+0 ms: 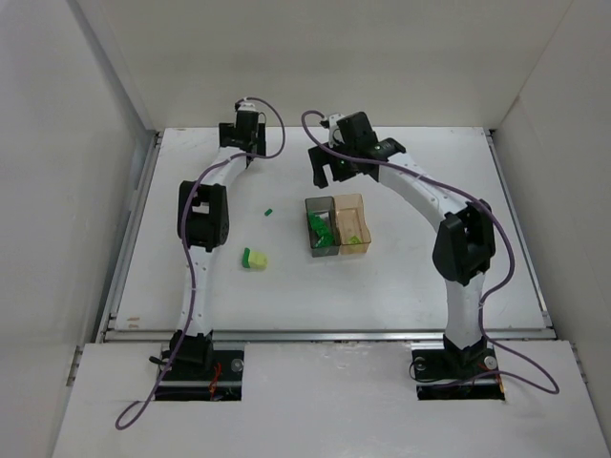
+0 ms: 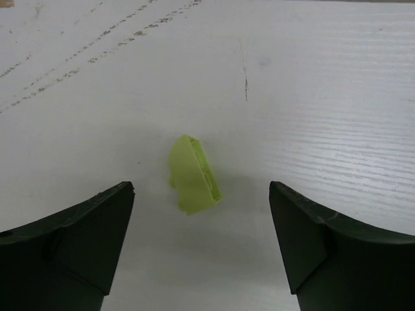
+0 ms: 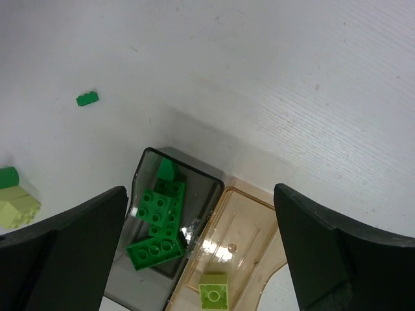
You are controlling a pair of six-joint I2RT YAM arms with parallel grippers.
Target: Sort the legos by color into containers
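The left gripper is held spread wide low over the table, a pale yellow-green lego lying tilted between its fingers but untouched. Since the piece seems to rest on a curved side, it may be rolled or squeezed out if the jaws are closed off-centre. The right gripper is likewise held open above the adjoining grey container and amber container, so the arms may be knocked together at delivery, and a release near the shared wall may be lost among the dark green bricks in the grey one.
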